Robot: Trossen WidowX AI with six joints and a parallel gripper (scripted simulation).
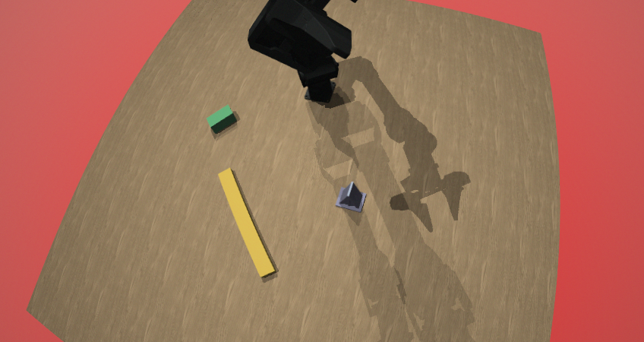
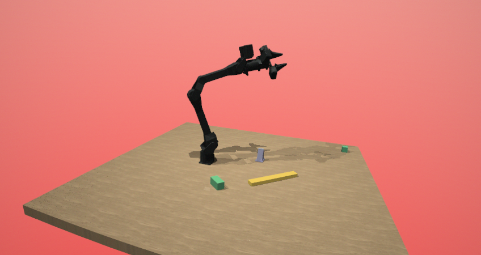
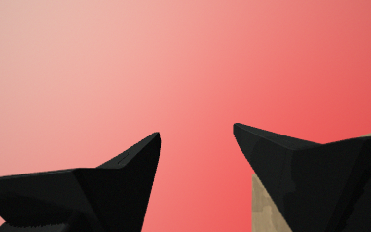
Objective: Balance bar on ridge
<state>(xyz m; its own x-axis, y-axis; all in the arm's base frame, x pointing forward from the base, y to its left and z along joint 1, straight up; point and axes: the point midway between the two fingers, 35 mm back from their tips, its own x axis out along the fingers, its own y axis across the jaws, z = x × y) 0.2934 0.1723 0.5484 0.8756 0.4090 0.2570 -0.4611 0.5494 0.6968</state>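
Observation:
The yellow bar (image 1: 246, 222) (image 2: 273, 178) lies flat on the wooden table (image 1: 157, 249) (image 2: 168, 202). The small grey-purple ridge (image 1: 350, 197) (image 2: 260, 154) stands upright on its square base, apart from the bar, with nothing on it. My gripper (image 2: 284, 59) (image 3: 196, 132) is open and empty, held high above the table and pointing roughly sideways. In the wrist view only background and a bit of table show around the fingers. The fingers are out of frame in the top view.
A green block (image 1: 220, 118) (image 2: 217, 182) lies near one end of the bar, between it and the arm's base side. A small green cube (image 2: 344, 148) sits near the table's far right corner in the exterior view. The arm's base (image 1: 320, 91) (image 2: 207, 158) stands behind the ridge.

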